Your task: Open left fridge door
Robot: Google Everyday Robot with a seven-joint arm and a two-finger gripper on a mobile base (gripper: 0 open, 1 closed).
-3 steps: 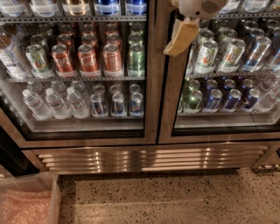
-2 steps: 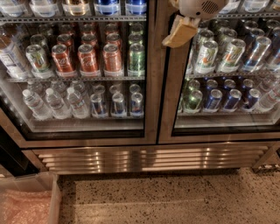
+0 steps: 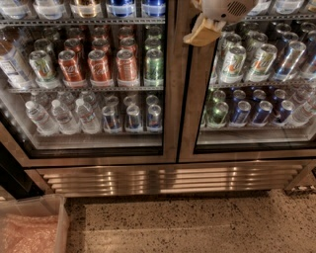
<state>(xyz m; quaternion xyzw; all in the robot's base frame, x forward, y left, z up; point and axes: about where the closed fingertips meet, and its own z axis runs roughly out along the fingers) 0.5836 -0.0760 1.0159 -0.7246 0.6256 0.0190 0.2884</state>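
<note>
Your tan claw (image 3: 205, 30), slung under its rounded white wrist housing (image 3: 228, 7), hangs at the top of the view, in front of the brushed-steel uprights where the two doors meet; whether it is apart or together I cannot tell, nor whether it touches the steel; nothing shows in its grip. Just to its left runs the inner edge of the left fridge door (image 3: 171, 94), the tall clear glass pane in a brushed stainless-steel frame, shut flush beside its twin; behind the glass sit red, silver and green drink cans (image 3: 98, 66) on a wire shelf, with clear water bottles (image 3: 61, 116) below. The matching right-hand glass door (image 3: 190, 99) lies mostly in plain sight to the right of the claw, so mind which edge you catch. I see no handle; my judgement is that you want purchase on the left leaf's inner edge, then a smooth pull outward and leftward along the hinge arc; a snatch risks slipping off. Below run the ribbed steel grille panel (image 3: 163, 179) and the speckled terrazzo floor (image 3: 197, 227).
</note>
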